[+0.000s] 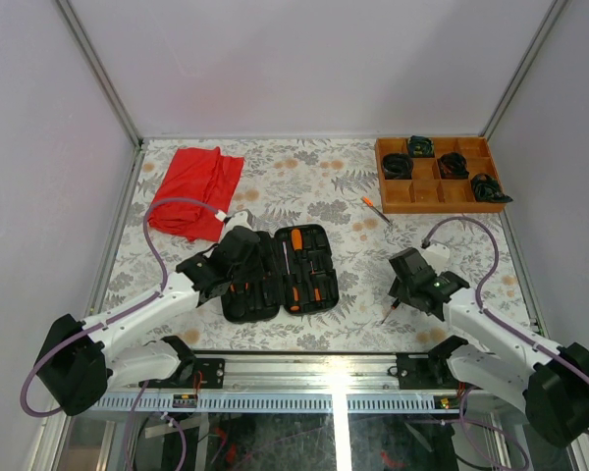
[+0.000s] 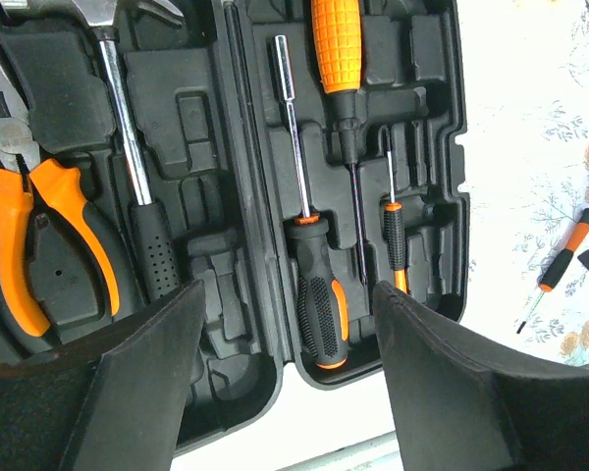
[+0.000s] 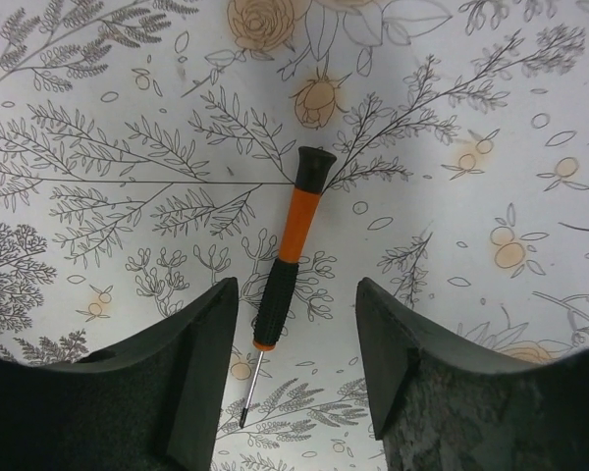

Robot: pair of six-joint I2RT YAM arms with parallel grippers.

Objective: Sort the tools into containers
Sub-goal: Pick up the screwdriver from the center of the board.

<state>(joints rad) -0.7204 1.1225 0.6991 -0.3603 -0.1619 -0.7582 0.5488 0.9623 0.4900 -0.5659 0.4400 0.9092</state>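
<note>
Black plastic hinged tool case (image 2: 191, 118), rounded at the corners, lay open flat directly under the left pincer (image 2: 287, 324). That pincer's two dark fingers stood apart and gripped nothing. Straight between them, in the case's moulded slots, rested a long-shafted driver (image 2: 312, 294) with a ribbed black-and-orange handle. Just to its right-finger side lay a thin precision screwdriver (image 2: 394, 235), black and orange. Farther out ahead was a fat orange-handled screwdriver (image 2: 337, 49). On the left-finger side, in the other half of the case, sat a silver-headed hammer (image 2: 128, 167) with a black grip. Beyond it were orange-and-black-handled pliers (image 2: 39, 235).

The right pincer (image 3: 294, 324) was likewise spread apart and empty. Between its fingers, on the floral tablecloth (image 3: 108, 147), lay a loose thin screwdriver (image 3: 285, 255) with an orange-and-black handle. Its metal tip pointed back towards the pincer and its black cap pointed away. Neither finger touched it.

Well ahead of this pincer a second loose screwdriver (image 1: 376, 210), orange-handled, lay on the cloth. Beyond that stood an orange-brown wooden compartment tray (image 1: 427, 194) holding black coiled bundles (image 1: 454, 164). Far ahead of the left pincer lay a crumpled red cloth (image 1: 194, 191).
</note>
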